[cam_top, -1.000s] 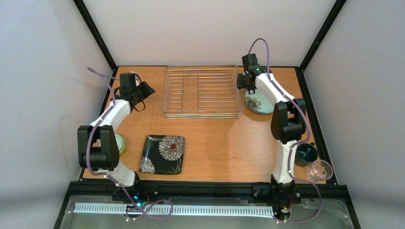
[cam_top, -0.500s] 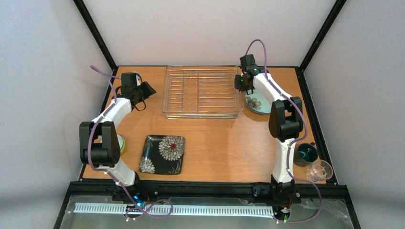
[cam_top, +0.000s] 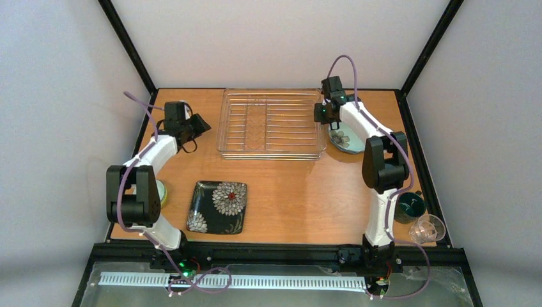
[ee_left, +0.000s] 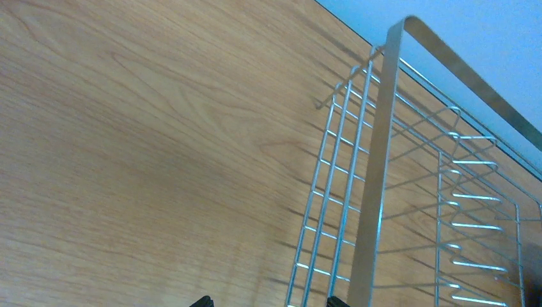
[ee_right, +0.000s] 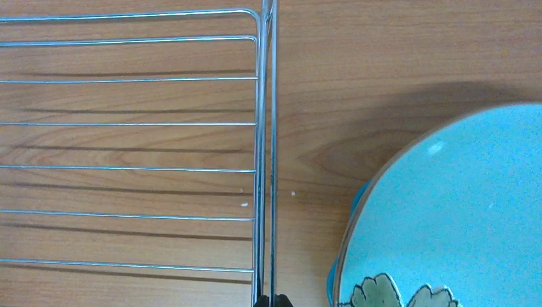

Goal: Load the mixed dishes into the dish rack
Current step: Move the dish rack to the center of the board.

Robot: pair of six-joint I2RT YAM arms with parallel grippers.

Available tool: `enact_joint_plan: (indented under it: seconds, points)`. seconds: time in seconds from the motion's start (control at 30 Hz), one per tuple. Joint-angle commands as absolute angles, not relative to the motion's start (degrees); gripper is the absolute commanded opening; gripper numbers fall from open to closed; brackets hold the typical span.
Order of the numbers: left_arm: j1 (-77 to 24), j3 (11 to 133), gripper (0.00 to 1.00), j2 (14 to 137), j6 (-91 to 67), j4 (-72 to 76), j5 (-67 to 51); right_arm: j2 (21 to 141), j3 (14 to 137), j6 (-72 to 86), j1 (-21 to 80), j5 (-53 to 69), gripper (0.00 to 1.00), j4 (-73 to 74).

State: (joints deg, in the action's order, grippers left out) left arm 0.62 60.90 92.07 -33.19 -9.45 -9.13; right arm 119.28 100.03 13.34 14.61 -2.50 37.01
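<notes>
The dish rack [cam_top: 271,155] is a silvery wire grid at the back middle of the table, with nothing in it. My right gripper [cam_top: 319,114] is shut on the rack's right rim [ee_right: 273,128], its fingertips [ee_right: 270,299] pinched around the wire. A pale mint plate [ee_right: 447,211] with a flower print lies just right of that rim [cam_top: 348,141]. My left gripper [cam_top: 201,123] stands open beside the rack's left end [ee_left: 377,192], the tips [ee_left: 268,302] just short of its edge wires. A black square floral plate [cam_top: 217,206] lies at the front left.
A yellow-green bowl [cam_top: 161,192] sits behind the left arm's elbow. A dark green mug [cam_top: 409,206] and a clear glass cup [cam_top: 428,228] stand at the front right corner. Black frame rails border the table.
My right gripper has gone from open to shut on the rack's right rim. The left gripper has shifted slightly forward, staying open.
</notes>
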Motion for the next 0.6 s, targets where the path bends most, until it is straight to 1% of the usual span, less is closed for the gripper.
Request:
enact_joint_plan:
  seconds: [0.0,0.57]
  points:
    - [-1.1,59.93,1.0,89.47,-33.92,-9.26,-8.92,116.09,96.04,12.77,14.77,-3.06,0.02,39.33]
    - [-1.18,55.9,1.0,82.21,-35.25,-10.33,-7.59,106.21,86.29,9.78,15.64,-3.71,0.02,36.9]
